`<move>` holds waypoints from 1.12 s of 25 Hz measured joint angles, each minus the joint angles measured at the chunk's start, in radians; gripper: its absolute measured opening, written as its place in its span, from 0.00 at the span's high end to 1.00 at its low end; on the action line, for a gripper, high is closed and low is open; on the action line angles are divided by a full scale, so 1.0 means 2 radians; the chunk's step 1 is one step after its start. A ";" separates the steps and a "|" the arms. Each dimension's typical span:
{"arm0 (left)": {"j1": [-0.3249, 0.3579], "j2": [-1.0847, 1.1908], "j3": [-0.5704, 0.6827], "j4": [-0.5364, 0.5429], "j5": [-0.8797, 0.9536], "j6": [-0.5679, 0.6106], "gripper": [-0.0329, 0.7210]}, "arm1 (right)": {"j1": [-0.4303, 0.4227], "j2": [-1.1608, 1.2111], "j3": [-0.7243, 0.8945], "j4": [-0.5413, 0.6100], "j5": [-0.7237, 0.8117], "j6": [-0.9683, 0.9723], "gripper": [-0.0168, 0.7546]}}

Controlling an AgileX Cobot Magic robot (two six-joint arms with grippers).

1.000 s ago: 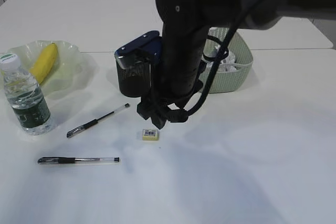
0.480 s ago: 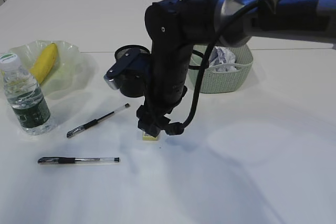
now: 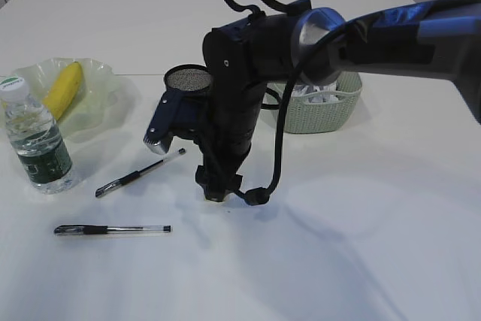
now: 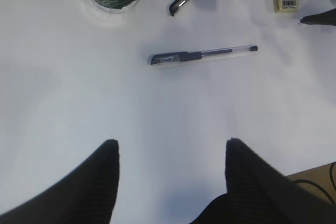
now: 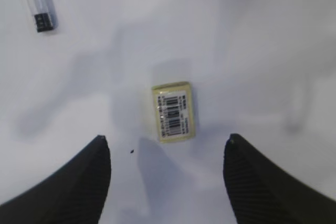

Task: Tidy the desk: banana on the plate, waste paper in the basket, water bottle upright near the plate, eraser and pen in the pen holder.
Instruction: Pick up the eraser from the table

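The small yellow eraser with a barcode label lies flat on the white table. My right gripper is open just above it, a finger on each side, not touching it. In the exterior view this gripper hides the eraser. The eraser also shows in the left wrist view. Two black pens lie left of it. The banana lies on the pale plate. The water bottle stands upright next to the plate. My left gripper is open and empty over bare table.
The black mesh pen holder stands behind the right arm, partly hidden. The green basket with crumpled paper in it stands at the back right. The nearer pen lies ahead of the left gripper.
My right gripper has come down and a little left onto the eraser's spot, and now hides it in the exterior view. The other things have not moved.
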 joint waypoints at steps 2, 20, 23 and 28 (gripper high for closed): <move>0.000 0.000 0.000 0.000 0.000 0.000 0.35 | 0.000 0.000 0.000 0.000 -0.017 -0.013 0.33; 0.000 0.000 0.000 -0.010 -0.006 0.000 0.35 | 0.000 0.025 0.000 0.048 -0.038 -0.074 0.33; 0.000 0.000 0.000 -0.014 -0.006 0.000 0.35 | -0.001 0.027 0.000 0.048 -0.038 -0.075 0.33; 0.000 0.000 0.000 -0.014 -0.007 0.000 0.35 | -0.013 0.027 -0.001 0.051 -0.040 -0.075 0.33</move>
